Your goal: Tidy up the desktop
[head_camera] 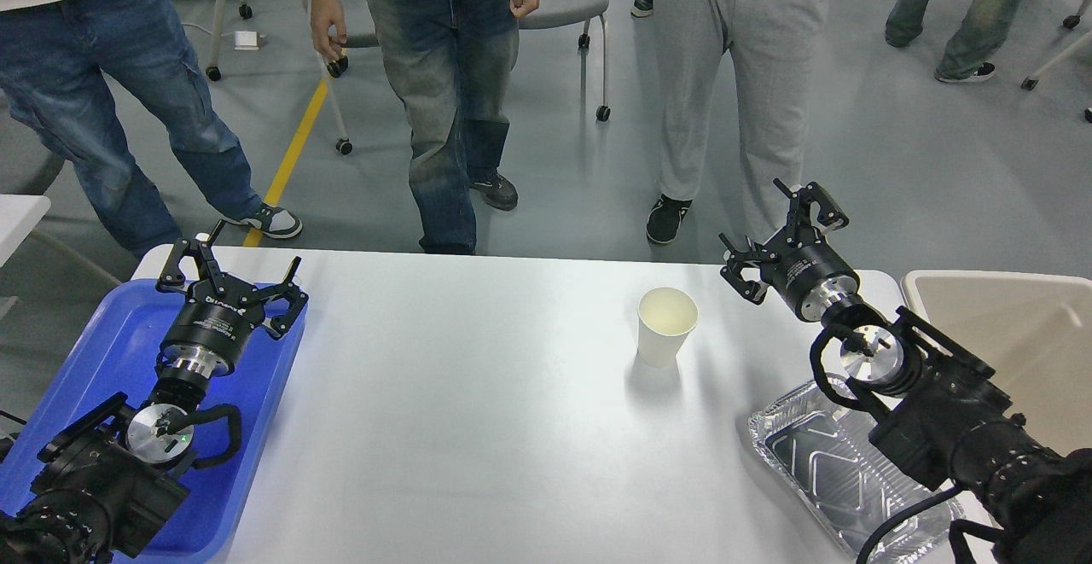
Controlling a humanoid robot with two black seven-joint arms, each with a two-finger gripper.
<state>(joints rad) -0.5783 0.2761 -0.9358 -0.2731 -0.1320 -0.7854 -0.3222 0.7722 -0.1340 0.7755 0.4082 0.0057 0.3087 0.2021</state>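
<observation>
The white desktop [478, 427] fills the middle of the head view. A white paper cup [666, 325] stands upright on it, right of centre, and looks empty. A crinkled foil tray [819, 462] lies at the front right, partly under my right arm. My left gripper [232, 267] hovers open over the blue tray [94, 359] at the left, holding nothing. Over the table's far right edge my right gripper [781, 235] is open and empty, to the right of the cup and a little beyond it.
A beige bin [1015, 334] stands just off the table's right end. Several people stand close behind the far edge, with wheeled chairs behind them. Another white table corner [17, 214] shows at the far left.
</observation>
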